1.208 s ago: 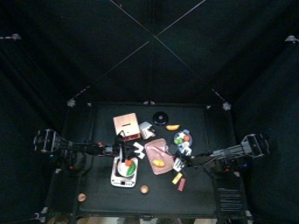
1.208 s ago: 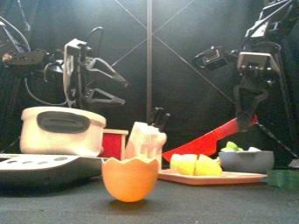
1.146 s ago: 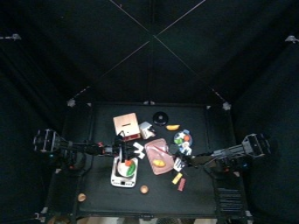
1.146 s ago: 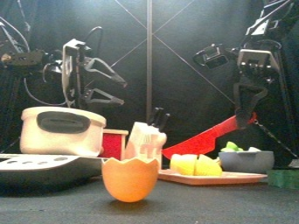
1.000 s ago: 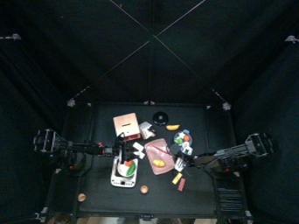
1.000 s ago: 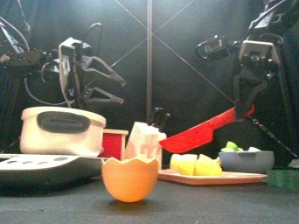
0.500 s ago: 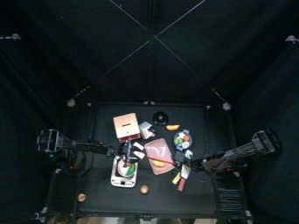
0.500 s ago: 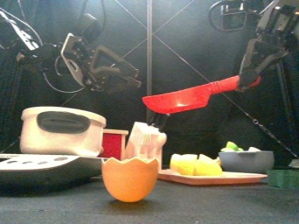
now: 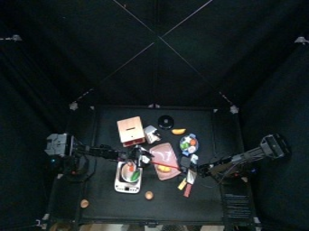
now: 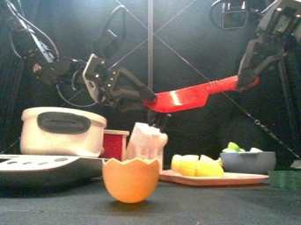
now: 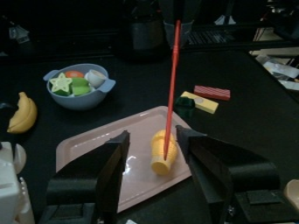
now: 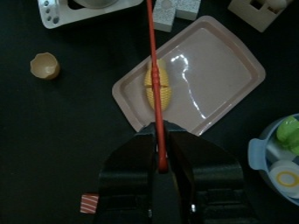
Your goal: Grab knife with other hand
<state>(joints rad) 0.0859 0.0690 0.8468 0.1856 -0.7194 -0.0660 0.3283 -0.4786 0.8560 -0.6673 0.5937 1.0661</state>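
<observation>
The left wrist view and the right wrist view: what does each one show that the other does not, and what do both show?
Only the left wrist view shows a banana and the open left gripper, its jaws on either side of the blade. Only the right wrist view shows the right gripper shut on the red knife. Both show that knife, an eggshell cup, the pink tray and the yellow corn piece lying on it.
</observation>
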